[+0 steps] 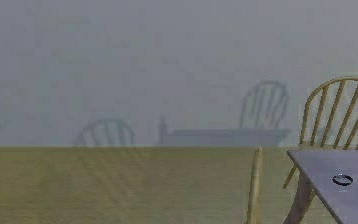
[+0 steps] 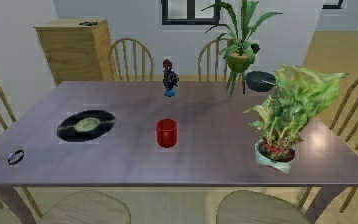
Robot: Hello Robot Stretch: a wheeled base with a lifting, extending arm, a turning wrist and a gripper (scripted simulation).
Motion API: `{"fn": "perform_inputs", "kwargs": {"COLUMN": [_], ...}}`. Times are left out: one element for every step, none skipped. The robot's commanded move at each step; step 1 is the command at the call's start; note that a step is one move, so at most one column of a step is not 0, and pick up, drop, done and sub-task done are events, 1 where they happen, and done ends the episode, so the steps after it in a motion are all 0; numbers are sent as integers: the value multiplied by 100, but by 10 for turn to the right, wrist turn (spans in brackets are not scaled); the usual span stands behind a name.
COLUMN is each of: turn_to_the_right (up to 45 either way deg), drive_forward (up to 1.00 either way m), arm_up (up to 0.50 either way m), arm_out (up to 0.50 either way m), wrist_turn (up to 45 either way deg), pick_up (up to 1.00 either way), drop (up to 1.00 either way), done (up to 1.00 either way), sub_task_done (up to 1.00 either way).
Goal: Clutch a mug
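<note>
Red cylindrical mug (image 2: pixel 166 132), handle not discernible so possibly a plain cup, stands upright near the middle of the grey-purple table (image 2: pixel 217 120), between the black vinyl record (image 2: pixel 85 123) and the leafy potted plant (image 2: pixel 285 105). It sits slightly left of centre in the arm side view. Gripper state, and its bearing to the mug, cannot be told.

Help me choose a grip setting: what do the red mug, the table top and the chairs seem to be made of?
Red mug: smooth and evenly red, likely glazed ceramic or plastic; the look leaves open which.
Table top: smooth, dull purplish-grey with faint streaks, perhaps stained or painted wood.
Chairs: pale wood, judging by their tan spindle backs.
</note>
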Motion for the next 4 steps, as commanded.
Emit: {"fn": "perform_inputs", "kwargs": {"turn_to_the_right": [0,0,0,0], "drive_forward": [0,0,0,0], "arm_up": [50,38,0,0], "arm_out": [0,0,42,0], "wrist_turn": [0,0,0,450], "pick_up": [0,0,0,0], "drop": [0,0,0,0], "done": [0,0,0,0], "sub_task_done": [0,0,0,0]}}
